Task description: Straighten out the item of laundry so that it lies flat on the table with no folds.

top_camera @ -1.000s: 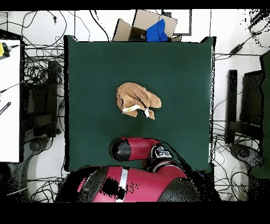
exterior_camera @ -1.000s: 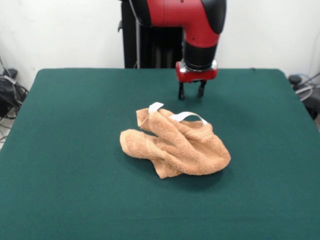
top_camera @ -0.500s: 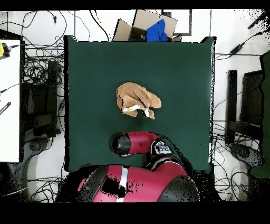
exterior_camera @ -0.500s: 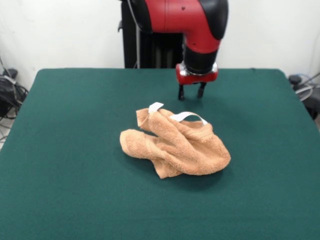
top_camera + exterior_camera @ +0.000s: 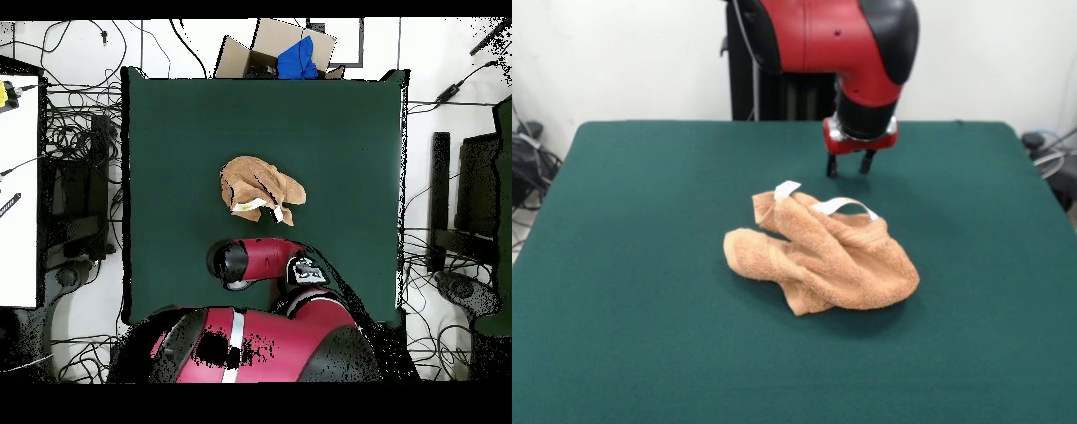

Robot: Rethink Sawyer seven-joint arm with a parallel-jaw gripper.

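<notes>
The item of laundry (image 5: 821, 252), an orange-tan towel, lies crumpled in a heap near the middle of the green table (image 5: 627, 265), with white tags sticking up from its far edge. In the overhead view the item of laundry (image 5: 262, 189) is bunched with folds. My gripper (image 5: 849, 165) hangs open just above the table, behind the towel's far edge and apart from it, holding nothing. The overhead view hides the gripper under the red arm (image 5: 265, 262).
A cardboard box (image 5: 272, 50) with something blue in it sits off the table's far edge in the overhead view. Cables lie on the floor around the table. Bare green cloth surrounds the towel on every side.
The gripper has tilted slightly but stayed in place. The towel has not moved.
</notes>
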